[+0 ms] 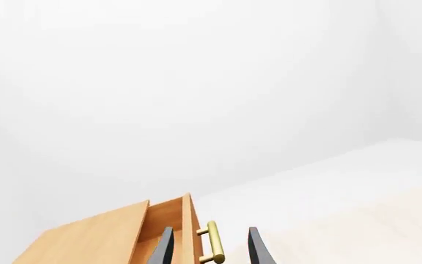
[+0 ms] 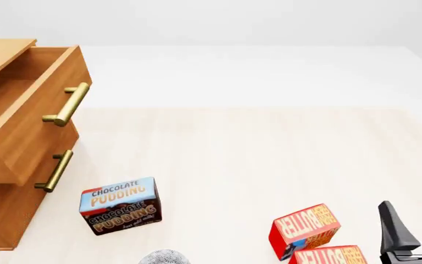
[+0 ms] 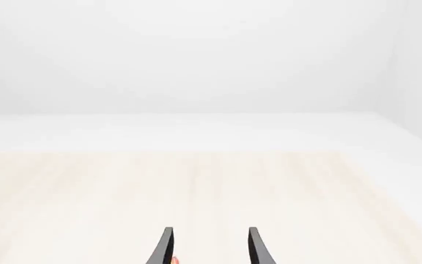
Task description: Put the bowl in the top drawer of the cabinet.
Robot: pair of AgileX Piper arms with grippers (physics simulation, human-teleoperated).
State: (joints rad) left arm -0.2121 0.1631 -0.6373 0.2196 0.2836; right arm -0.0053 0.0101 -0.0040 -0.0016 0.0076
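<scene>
Front view: bowl [image 2: 165, 257] at near edge, likely light, rigid, slippery; grab rim. Right gripper [image 2: 415, 224] spread, empty; left gripper [image 1: 209, 247] spread too.

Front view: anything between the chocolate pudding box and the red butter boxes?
Nothing in the front view: only bare pale wood tabletop separates the blue-and-brown chocolate pudding box from the upper red butter box. The small grey-patterned white bowl sits nearer, below that line.
</scene>
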